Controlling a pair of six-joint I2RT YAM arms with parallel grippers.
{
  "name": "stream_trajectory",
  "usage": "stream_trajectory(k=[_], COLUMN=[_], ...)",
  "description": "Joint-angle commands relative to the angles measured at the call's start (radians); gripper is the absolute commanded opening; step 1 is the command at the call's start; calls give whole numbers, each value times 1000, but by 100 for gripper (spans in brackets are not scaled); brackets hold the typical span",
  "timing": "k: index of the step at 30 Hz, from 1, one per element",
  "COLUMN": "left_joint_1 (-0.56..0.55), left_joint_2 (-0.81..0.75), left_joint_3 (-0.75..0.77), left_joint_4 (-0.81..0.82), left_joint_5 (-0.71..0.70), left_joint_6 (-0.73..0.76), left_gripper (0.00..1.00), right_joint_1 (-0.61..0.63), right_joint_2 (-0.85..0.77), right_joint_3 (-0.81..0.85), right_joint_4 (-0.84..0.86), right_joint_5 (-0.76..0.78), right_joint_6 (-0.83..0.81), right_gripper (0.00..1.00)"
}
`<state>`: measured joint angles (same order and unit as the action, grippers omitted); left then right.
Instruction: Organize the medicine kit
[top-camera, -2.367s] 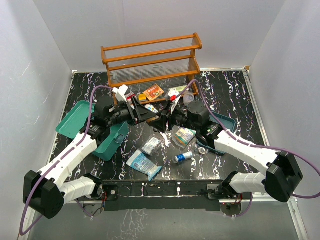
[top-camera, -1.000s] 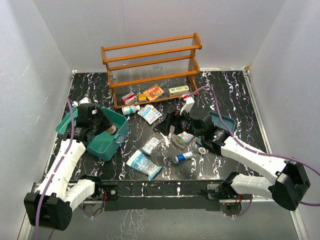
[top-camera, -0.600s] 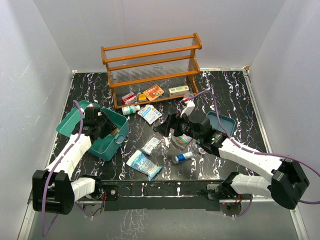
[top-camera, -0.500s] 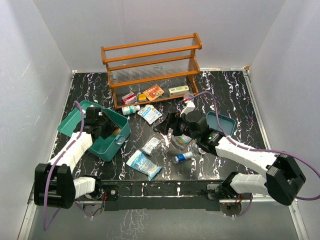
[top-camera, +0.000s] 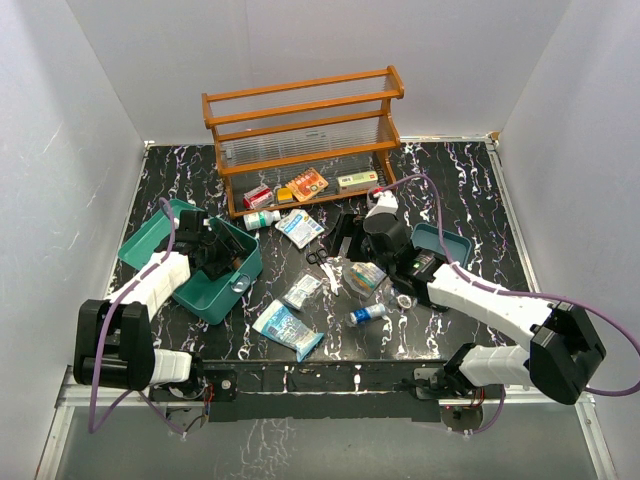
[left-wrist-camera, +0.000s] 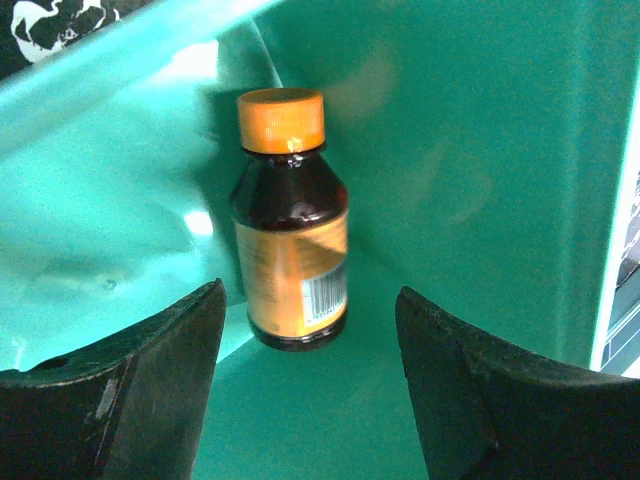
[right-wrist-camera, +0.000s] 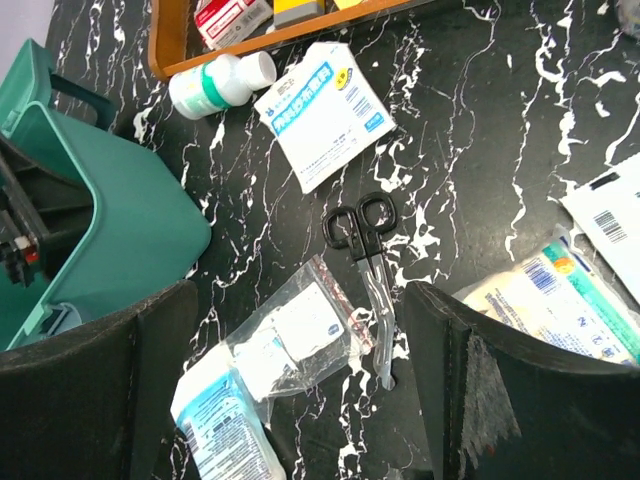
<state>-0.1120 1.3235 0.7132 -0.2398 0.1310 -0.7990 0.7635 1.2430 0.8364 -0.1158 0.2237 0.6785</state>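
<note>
Left jaws have just widened and now stand clear on either side of the orange-capped bottle (left-wrist-camera: 290, 240). It rests against a wall inside the open medicine kit (top-camera: 222, 292), left on the surface (top-camera: 455, 190). Judgement: bottle released, one item stowed. Right jaws gape empty above the scissors (right-wrist-camera: 365, 262); packets (top-camera: 288, 330) remain loose.
</note>
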Motion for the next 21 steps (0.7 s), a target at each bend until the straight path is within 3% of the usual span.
stream_trajectory(k=[1, 11, 17, 21], left_joint_1=[6, 6, 5, 5], left_joint_2=[-60, -72, -77, -80], left_joint_3=[20, 2, -67, -126], left_joint_4=[-38, 9, 77, 141], left_joint_5=[-8, -93, -132, -127], left_joint_6=[24, 26, -112, -239], left_gripper=[61, 52, 60, 54], right_joint_1=[0, -1, -4, -12], right_joint_2=[27, 75, 164, 217], right_joint_3=[80, 107, 144, 201], right_joint_4=[-26, -27, 11, -12], right_joint_5=[69, 70, 57, 34], right_joint_6=[-45, -114, -271, -409], right_gripper=[82, 82, 83, 83])
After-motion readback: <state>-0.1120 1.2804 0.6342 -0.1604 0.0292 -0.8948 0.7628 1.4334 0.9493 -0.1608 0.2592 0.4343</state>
